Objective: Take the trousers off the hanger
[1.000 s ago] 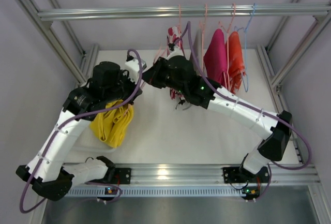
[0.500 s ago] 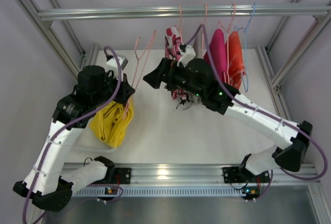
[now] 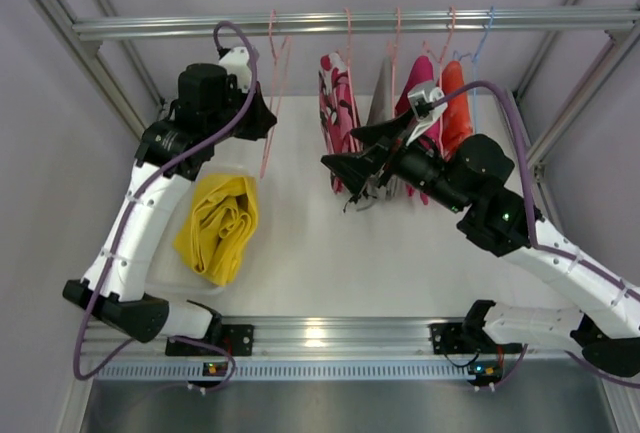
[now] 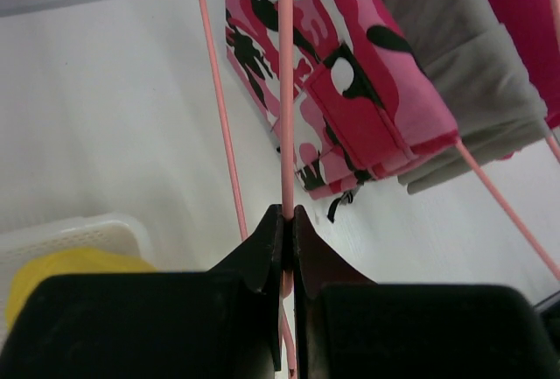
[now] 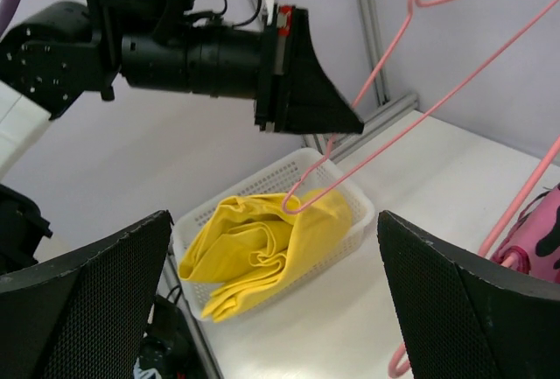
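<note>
Top view: the left end effector (image 3: 262, 121) is gripping a bare pink hanger (image 3: 272, 73) up by the rail (image 3: 200, 25), and the yellow trousers (image 3: 218, 225) are lying in the basket (image 3: 172, 271) below it. The right end effector (image 3: 338, 148) is gaping wide and empty, right at the patterned trousers (image 3: 338, 103). The grey (image 3: 383, 93), magenta (image 3: 420, 78) and orange (image 3: 452, 103) ones are hanging beside its wrist.

Left wrist: the jaws are clamping tight on the wire.

Right wrist: the fingers are spreading around nothing.

The cloth is looking light and floppy, so I'm thinking grab a thick fold low down. The white worktop is looking smooth, and the frame posts are crowding the sides.
</note>
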